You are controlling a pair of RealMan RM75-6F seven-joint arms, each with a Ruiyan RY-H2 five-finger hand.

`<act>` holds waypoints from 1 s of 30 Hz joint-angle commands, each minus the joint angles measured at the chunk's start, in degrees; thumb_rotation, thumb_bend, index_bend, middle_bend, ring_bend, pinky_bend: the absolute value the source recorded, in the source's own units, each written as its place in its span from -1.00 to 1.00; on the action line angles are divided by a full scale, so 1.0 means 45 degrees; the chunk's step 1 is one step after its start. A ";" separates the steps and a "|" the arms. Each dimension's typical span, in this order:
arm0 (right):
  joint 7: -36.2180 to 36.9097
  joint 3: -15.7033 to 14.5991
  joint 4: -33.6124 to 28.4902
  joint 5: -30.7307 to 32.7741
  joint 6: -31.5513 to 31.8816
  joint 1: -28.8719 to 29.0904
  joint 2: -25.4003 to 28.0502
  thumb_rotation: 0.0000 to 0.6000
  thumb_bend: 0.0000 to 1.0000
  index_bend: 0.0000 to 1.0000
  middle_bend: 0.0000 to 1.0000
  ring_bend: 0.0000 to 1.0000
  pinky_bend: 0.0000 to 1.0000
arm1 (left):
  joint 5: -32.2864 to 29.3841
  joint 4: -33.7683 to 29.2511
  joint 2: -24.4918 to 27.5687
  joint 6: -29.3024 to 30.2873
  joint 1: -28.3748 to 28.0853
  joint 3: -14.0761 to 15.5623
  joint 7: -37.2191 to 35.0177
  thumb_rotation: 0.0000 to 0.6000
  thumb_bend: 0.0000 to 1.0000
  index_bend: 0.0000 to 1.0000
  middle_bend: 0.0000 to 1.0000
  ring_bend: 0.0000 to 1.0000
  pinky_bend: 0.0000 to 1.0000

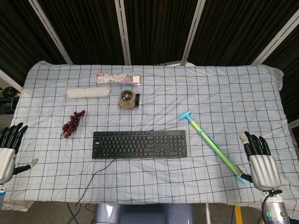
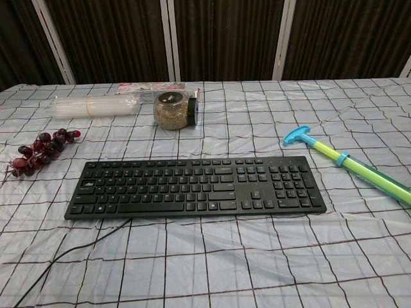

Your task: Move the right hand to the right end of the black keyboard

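Head view shows a jar point(image 1: 127, 99) of brownish grains, and the keyboard point(image 1: 139, 144) well left of the empty, spread right hand point(image 1: 259, 161).

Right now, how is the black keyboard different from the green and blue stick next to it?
The black keyboard is a wide flat slab lying square to the table edge; the green and blue stick is thin, rod-like and lies on a diagonal. The keyboard is all black with a cable trailing off; the stick is bright, with a blue T-handle and no cable. Both lie flat on the checked cloth, untouched by either hand.
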 commanded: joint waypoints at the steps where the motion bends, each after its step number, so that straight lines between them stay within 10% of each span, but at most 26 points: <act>1: -0.0014 0.0004 -0.0003 0.0021 -0.0061 -0.0017 0.0002 1.00 -0.65 -1.00 -1.00 -1.00 -0.93 | -0.0016 0.0002 0.0006 0.0007 0.0010 -0.0005 -0.0011 1.00 -0.85 -1.00 -1.00 -1.00 -1.00; 12: -0.0136 0.0064 -0.0654 0.0069 -0.0707 0.0178 -0.0183 1.00 -0.65 -1.00 -0.96 -0.98 -0.83 | -0.0054 -0.0003 0.0011 0.0040 -0.0003 -0.0069 -0.0048 1.00 -0.85 -1.00 -1.00 -1.00 -1.00; 19: -0.1700 0.0773 -0.1807 0.1475 -0.2107 0.1225 -0.1064 1.00 -0.58 -0.90 0.48 0.42 0.37 | -0.0165 0.0002 0.0005 0.0056 -0.0002 -0.0142 -0.0106 1.00 -0.85 -1.00 -1.00 -1.00 -1.00; 30: -0.6528 0.1493 -0.2145 0.7122 -0.3294 0.3421 -0.4098 1.00 -0.03 -0.73 0.83 0.81 0.62 | -0.0229 -0.0063 0.0066 0.0105 0.0030 -0.0183 -0.0234 1.00 -0.85 -1.00 -1.00 -1.00 -1.00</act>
